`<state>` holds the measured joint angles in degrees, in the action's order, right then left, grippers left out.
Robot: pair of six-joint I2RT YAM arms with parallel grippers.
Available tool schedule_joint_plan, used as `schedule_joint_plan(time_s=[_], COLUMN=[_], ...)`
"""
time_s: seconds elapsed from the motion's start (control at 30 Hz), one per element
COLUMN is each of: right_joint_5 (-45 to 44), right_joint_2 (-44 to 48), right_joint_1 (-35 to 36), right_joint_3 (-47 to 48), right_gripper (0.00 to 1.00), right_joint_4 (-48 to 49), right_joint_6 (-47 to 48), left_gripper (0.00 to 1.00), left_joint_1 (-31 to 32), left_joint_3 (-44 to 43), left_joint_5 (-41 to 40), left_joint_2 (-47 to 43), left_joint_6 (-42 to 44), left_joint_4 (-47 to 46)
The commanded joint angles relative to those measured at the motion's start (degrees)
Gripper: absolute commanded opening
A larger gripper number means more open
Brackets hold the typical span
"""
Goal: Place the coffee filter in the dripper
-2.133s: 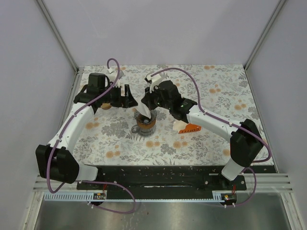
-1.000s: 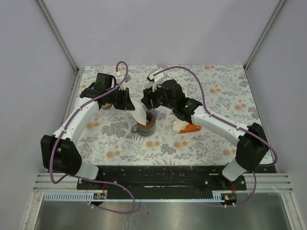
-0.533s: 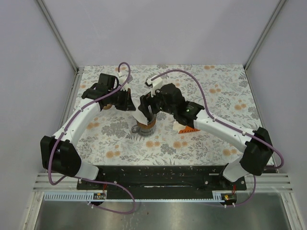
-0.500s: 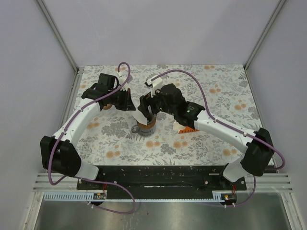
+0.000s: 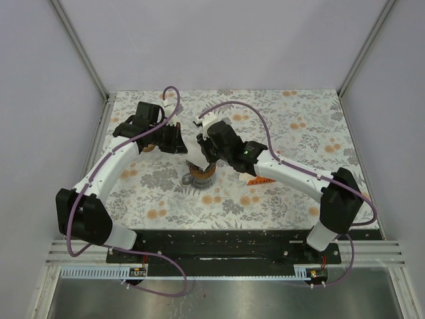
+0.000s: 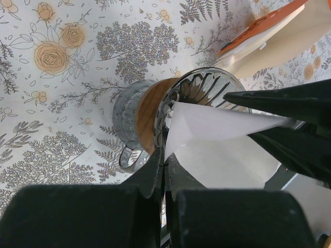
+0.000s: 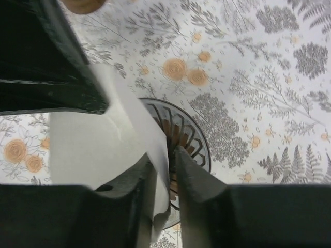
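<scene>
A glass dripper with a brown collar stands on the flowered table; its ribbed mouth faces up. A white paper coffee filter hangs tilted over it, its lower part inside the mouth. My left gripper is shut on the filter's left edge. My right gripper straddles the opposite edge of the filter. The paper lies against one finger, and a narrow gap shows to the other finger.
A pack of filters with an orange label lies just right of the dripper. A small brown round thing sits left of it, under the left arm. Grey walls with metal posts close in the table.
The right gripper has opened its jaws a little around the filter's edge. The left gripper has kept its hold and stayed put over the last second.
</scene>
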<state>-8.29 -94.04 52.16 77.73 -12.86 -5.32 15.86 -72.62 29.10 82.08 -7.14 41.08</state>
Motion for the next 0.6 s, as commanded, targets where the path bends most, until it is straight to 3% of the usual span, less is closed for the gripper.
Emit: schedule_joint_plan(time_s=[0.0,0.2,0.5,0.57], right_joint_5=[-7.0,-4.5,-1.2,0.9], right_joint_2=[0.0,-1.1,0.4,0.3], right_joint_1=[-0.2,-2.4,-2.7,-2.7], right_joint_3=[3.1,3.8,2.3,1.5], right_gripper=[0.22,0.01,0.0,0.0], right_joint_4=[-3.2,-5.8,-5.2,-3.9], right_joint_6=[0.5,-1.2,-0.1,0.4], left_gripper=[0.0,0.0,0.01,0.16], left_joint_1=[0.1,0.1,2.4,3.2], left_joint_3=[-0.9,-0.3,0.1,0.0], left_joint_5=[-1.4,-2.3,-5.2,-6.8], left_joint_2=[-2.5,-2.5,-3.2,-3.4], left_joint_6=[0.8,2.3,4.7,5.2], left_joint_4=[-0.3,0.1,0.8,0.8])
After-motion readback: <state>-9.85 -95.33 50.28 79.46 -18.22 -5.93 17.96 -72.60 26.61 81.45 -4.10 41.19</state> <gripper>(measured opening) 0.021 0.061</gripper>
